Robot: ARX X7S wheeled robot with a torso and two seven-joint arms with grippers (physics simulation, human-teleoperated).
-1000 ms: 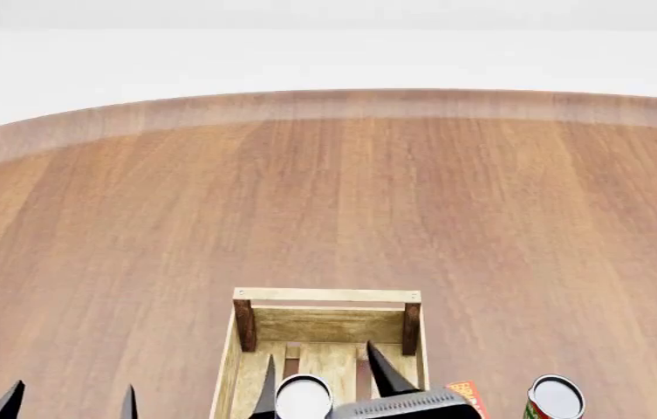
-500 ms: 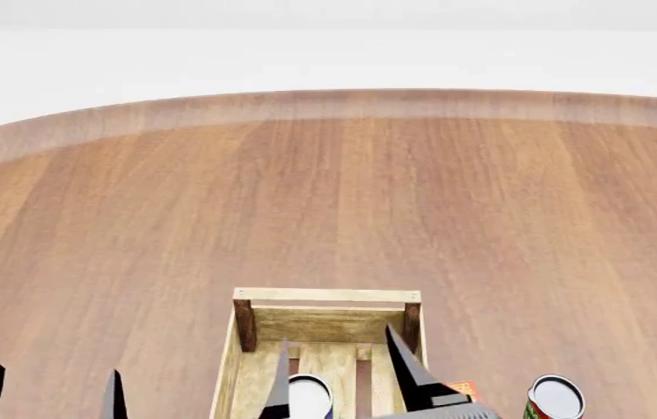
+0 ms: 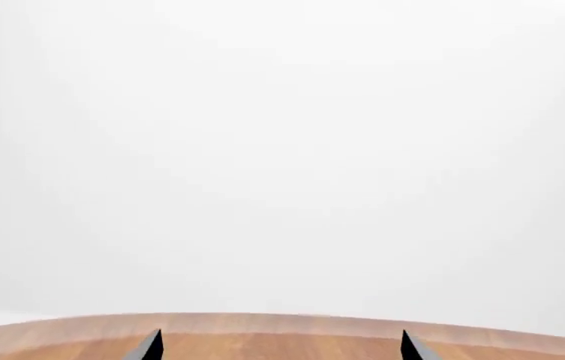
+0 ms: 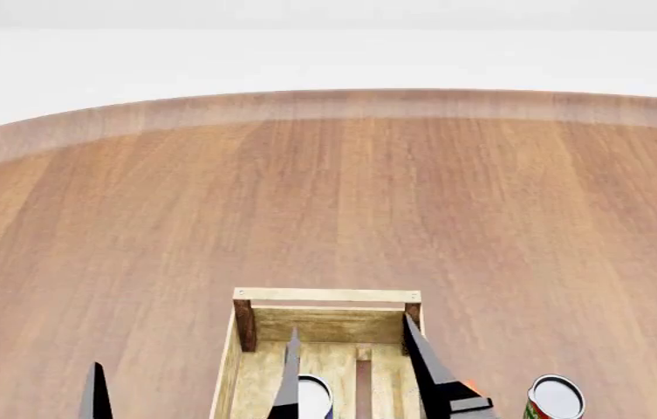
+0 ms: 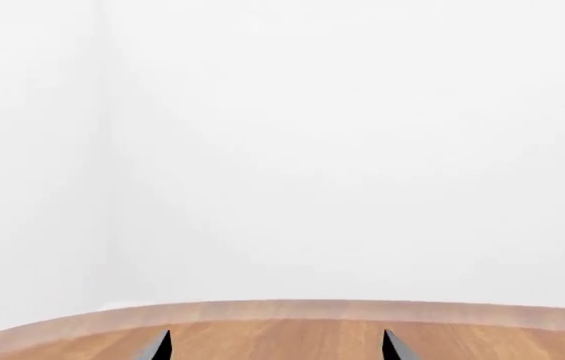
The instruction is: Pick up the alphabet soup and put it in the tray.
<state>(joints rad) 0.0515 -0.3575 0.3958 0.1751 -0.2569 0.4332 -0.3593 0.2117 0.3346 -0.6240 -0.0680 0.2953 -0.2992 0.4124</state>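
- Left wrist view: my left gripper (image 3: pixel 280 351) shows only two dark fingertips, set wide apart with nothing between them. Past them lies the curved far edge of the worktop (image 3: pixel 282 337) and a blank white background — no can, no tray.
- Head view: the tray (image 4: pixel 325 298) sits at the near middle of the worktop, and I place everything else from it. The alphabet soup (image 4: pixel 314 399) is over the tray's near part, inside its slatted walls as seen from here; only a sliver of its silver-white top and a trace of blue show at the picture's lower edge. It rests on the tray floor.
- My right gripper (image 4: pixel 352 371) reaches over the tray with its open fingers empty, clear of the can. The fingers look parted and do not pinch the can.
- The red and green can (image 4: pixel 554 398) stands on the worktop to the right of the tray, apart from it. My left gripper waits to the tray's left.
- Right wrist view: two spread fingertips, worktop rim, white beyond.
- Handling, as I judge it: a stiff metal can — fairly heavy, smooth label, likely slippery. Best taken across the middle of its round side, upright.
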